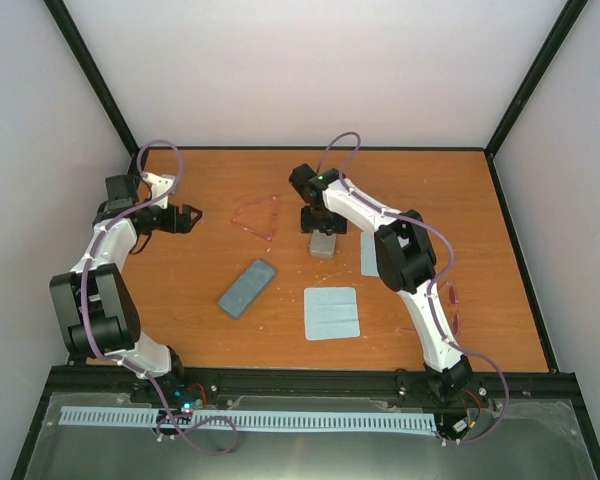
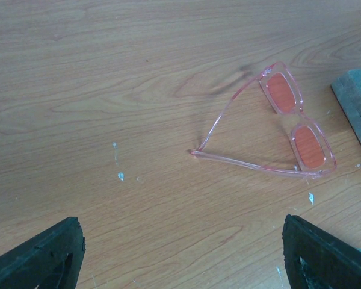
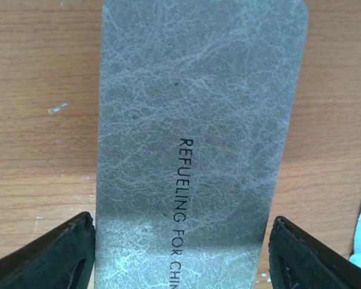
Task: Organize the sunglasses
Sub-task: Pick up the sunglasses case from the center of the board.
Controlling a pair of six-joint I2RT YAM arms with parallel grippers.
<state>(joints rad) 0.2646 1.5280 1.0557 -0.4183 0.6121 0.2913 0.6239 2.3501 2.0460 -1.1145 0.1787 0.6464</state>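
**Sunglasses lying ahead of the open left gripper, right gripper on a case**

The sunglasses [image 1: 255, 221] are lying flat on the wooden table [image 1: 480, 220], with their slender arms folding inward into a thin triangle. The pink-lensed front [image 2: 308, 147] is facing away from the left gripper [image 1: 185, 218], and the arm tips are meeting on the side nearer that gripper.

The left gripper [image 2: 183, 259] is hovering near the sunglasses, on the arm-tip side and apart from them. Its jaws are standing wide apart and gripping nothing; in the left wrist view the frame is sitting ahead of the fingers and off toward the right one, not between them.

On the lens side of the sunglasses, the right gripper [image 1: 323, 235] is pointing down over the grey case [image 1: 323, 245]. In the right wrist view its fingers [image 3: 60, 253] are pressing against both long edges of the grey case [image 3: 198, 144], clamping it.

Nearer the arm bases than the sunglasses, a blue-grey case [image 1: 247, 288] is lying at a slant, with a pale blue cloth [image 1: 331, 313] lying flat beside it.
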